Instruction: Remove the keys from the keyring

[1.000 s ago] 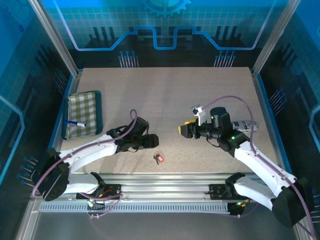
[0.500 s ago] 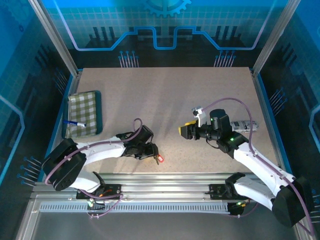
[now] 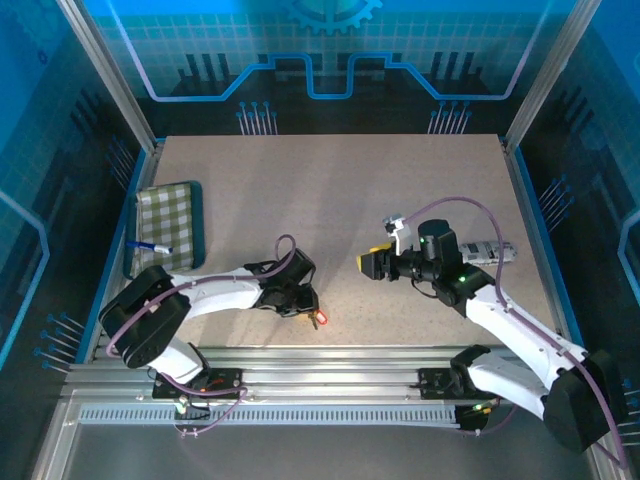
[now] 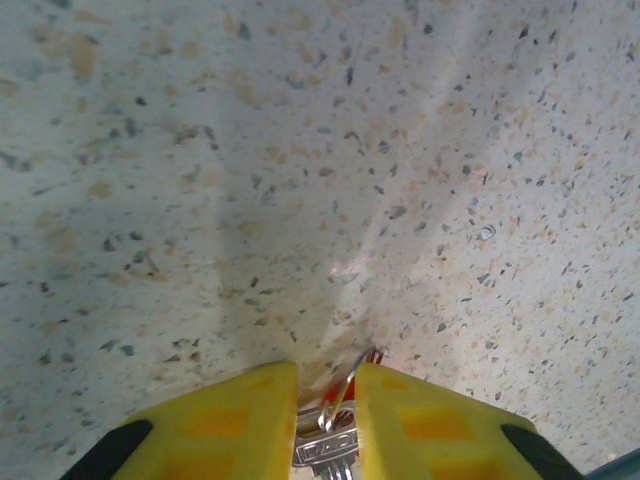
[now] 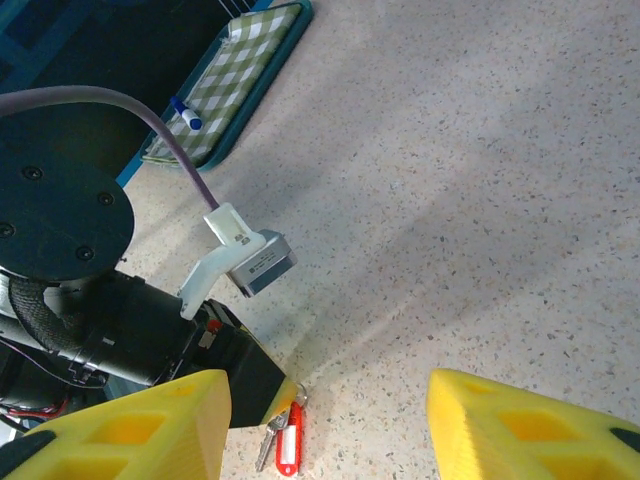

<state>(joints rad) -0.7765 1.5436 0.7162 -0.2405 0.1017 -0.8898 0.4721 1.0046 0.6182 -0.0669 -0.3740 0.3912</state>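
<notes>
- My L gripper [image 4: 327,380] is low on the table [image 3: 330,190], close to the near edge. Pads are nearly together, and the bunch fills the gap and touches both sides. I read that as clamped on the keys [image 4: 325,448].
- Hedge: the wrist cam crops the bunch at the frame bottom, so I can't confirm how firm the hold is or how many keys are in it.
- Layout in the jaw: grey keys sit deep, toward my palm. The keyring [image 4: 345,385] wire stands up nearer the tips, tilted toward my right pad.
- Red tag [image 5: 288,450] lies flat on the table just outside my L fingers, beside the keys. Its long axis runs roughly along my L fingers' reach, pointing to the near-right.
- R gripper [image 3: 368,263] is farther in and to the right, off the table, jaws wide apart, nothing in them. It's well apart from the bunch.
- Key relation: the bunch lies near-left of the R gripper, and the L arm is already on it. So L is the anchor and R is the free hand.
- My call on what's next: R has to drop near-left and approach along the tag/key axis. It should take whichever end sticks out past my L pads, not come in across it.
- Risk: the parts are tiny vs the pads, so R could easily pinch the tag instead of a key.
</notes>
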